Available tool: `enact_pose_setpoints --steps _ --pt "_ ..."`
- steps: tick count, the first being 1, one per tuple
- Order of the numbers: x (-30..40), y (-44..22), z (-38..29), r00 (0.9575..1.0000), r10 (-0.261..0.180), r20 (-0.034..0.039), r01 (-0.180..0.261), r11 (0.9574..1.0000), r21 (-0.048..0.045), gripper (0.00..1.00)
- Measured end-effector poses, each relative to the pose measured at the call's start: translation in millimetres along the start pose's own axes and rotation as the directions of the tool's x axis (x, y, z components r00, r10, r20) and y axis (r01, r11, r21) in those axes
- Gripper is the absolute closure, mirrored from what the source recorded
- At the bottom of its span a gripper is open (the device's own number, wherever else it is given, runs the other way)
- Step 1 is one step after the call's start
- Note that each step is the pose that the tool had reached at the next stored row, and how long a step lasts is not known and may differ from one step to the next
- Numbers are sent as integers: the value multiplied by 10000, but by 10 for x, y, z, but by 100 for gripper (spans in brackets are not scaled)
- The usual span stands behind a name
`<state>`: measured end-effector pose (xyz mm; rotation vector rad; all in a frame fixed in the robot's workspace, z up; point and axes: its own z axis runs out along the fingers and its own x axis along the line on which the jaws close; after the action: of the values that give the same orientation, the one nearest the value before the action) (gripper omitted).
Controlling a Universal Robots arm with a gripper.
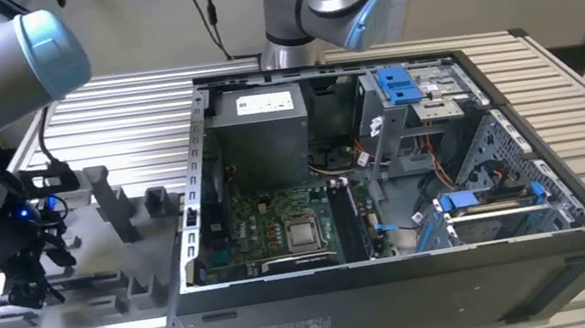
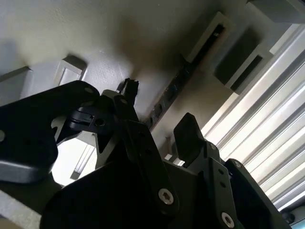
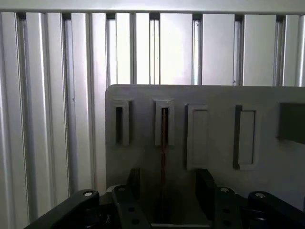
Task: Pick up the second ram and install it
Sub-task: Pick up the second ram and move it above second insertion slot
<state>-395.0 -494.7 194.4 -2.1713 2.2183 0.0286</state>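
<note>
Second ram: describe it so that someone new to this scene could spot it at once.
On the slatted metal table lies a grey holder plate with raised slots. The second ram is the thin stick standing on edge in the slot in line with the open gripper; the slot beside it is just a dark gap.

- Grey holder fixture with slotted blocks lies on the slatted metal worktop, directly under the claw.
- Open computer case stands beside the fixture, clear of the claw.
- Grey power-supply box sits inside.
</note>
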Motion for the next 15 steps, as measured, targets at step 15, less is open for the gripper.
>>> enact_pose_setpoints --steps 15 --pt "2 -1 5 10000 -2 6 2 10000 10 79"
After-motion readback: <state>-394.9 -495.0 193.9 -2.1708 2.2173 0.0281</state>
